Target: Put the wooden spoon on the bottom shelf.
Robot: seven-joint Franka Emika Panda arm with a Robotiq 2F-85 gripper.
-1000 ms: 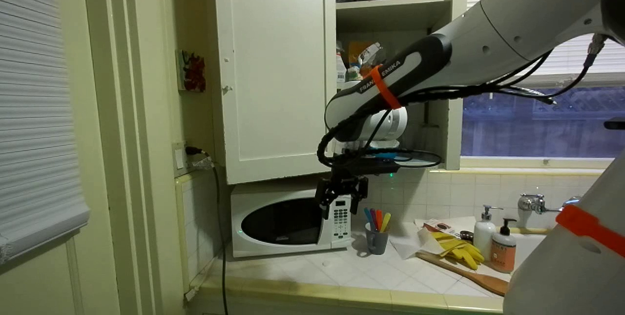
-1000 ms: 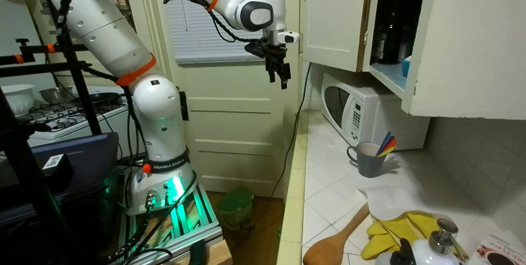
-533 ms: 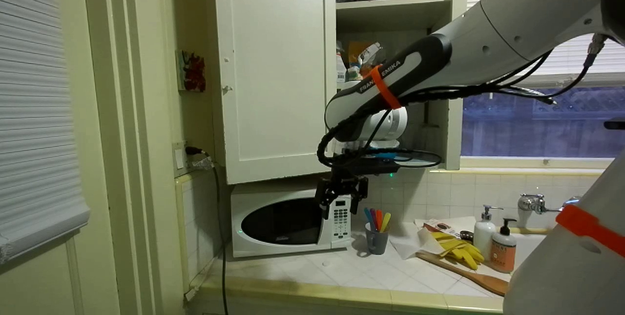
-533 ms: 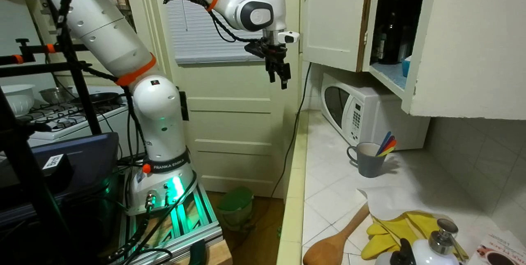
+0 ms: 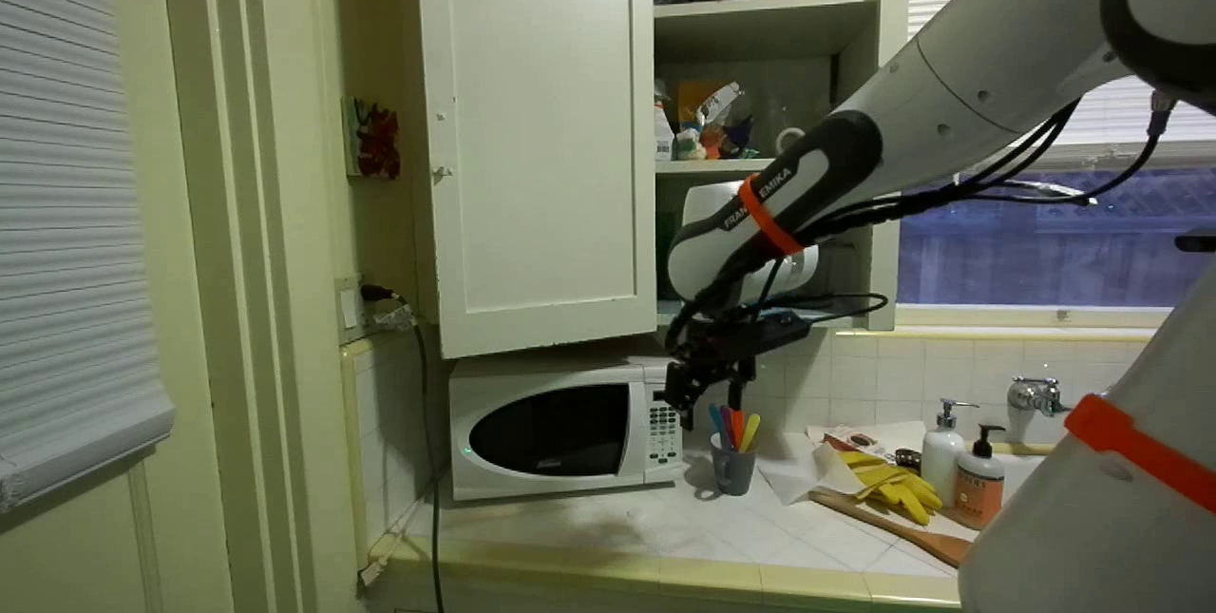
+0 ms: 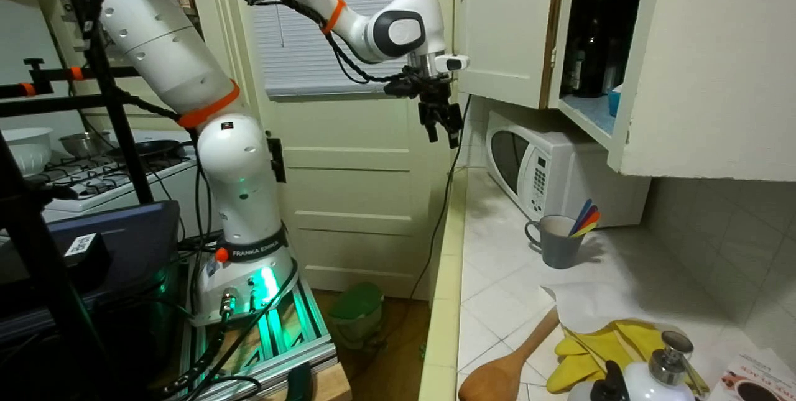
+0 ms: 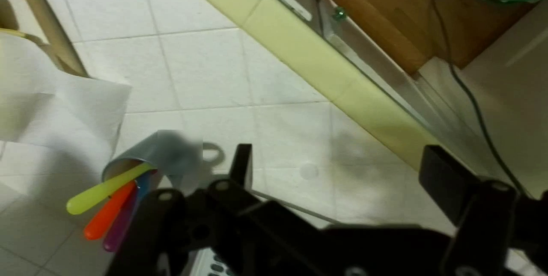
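Spoon (image 6: 511,362) lies on the table (image 6: 497,292), its handle (image 6: 538,332) just beside paper (image 6: 591,304) and yellow gloves (image 6: 625,339); the hand (image 7: 338,164) hangs well away, spread wide, holding nothing. Gripping too near the handle's end could drag those along.

In an exterior view, well apart from the gripper (image 6: 444,139), the wooden spoon (image 6: 502,371) is being cropped below; in the wrist view, lower than the gripper, the mug (image 7: 165,152) is being partly blurred.
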